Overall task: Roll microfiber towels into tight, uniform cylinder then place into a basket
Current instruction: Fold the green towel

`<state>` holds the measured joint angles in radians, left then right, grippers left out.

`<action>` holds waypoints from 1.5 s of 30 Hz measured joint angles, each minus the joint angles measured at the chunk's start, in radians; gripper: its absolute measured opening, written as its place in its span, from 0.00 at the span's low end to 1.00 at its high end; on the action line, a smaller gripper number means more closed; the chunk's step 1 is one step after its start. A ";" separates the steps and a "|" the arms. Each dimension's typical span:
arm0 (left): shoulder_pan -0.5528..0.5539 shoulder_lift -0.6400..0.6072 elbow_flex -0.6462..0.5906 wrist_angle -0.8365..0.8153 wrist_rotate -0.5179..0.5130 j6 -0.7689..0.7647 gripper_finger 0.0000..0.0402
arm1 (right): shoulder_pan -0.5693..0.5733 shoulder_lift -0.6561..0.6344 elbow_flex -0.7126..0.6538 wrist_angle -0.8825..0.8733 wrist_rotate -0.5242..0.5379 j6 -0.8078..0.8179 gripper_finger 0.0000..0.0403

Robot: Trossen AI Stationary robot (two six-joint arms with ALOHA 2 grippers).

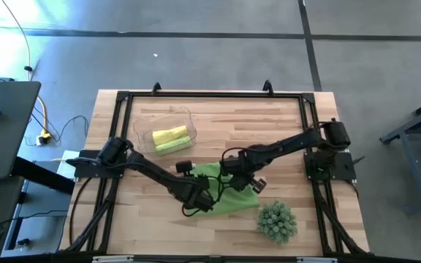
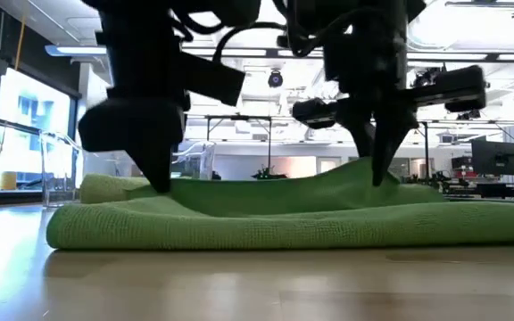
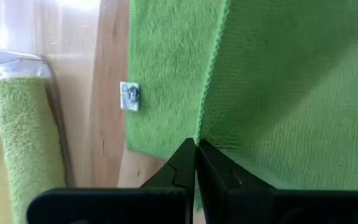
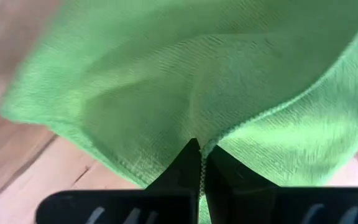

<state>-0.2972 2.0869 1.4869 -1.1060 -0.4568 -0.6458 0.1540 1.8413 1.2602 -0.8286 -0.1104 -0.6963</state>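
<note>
Two of the three towels look finished: a yellow roll (image 1: 168, 135) and a lime green roll (image 1: 174, 145) lie side by side inside the clear basket (image 1: 143, 128), which sits on the far left part of the table (image 1: 283, 124); the green roll is the nearer of the two; how tight they are cannot be judged from above.

The third towel, a lime green towel (image 1: 234, 197), lies near the middle of the table, toward its near edge, folded over on itself but not yet rolled; in the low view it is a flat doubled layer with a raised ridge between the two grippers; so the rolling and the placing of this one remain, roughly the last third of the job as I judge it.

The left gripper (image 3: 196, 146) has its fingers pressed together on a hemmed edge of that towel, at its left side; the right gripper (image 4: 201, 149) is likewise pinched on a fold of the cloth at the towel's far side; both arms reach in low over the table.

A spiky green ball-shaped plant (image 1: 277, 221) stands near the right near corner, just beside the towel's right end; it could crowd a roll made toward that side; the way from the towel to the basket looks free of objects apart from the left arm itself.
</note>
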 joint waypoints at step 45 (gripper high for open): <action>0.149 -0.001 -0.048 0.007 -0.169 0.021 0.00 | -0.187 0.048 0.001 -0.029 0.109 0.199 0.00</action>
<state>-0.1478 2.0857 1.4387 -1.0992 -0.6263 -0.6247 -0.0334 1.8897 1.2610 -0.8577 -0.0012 -0.4969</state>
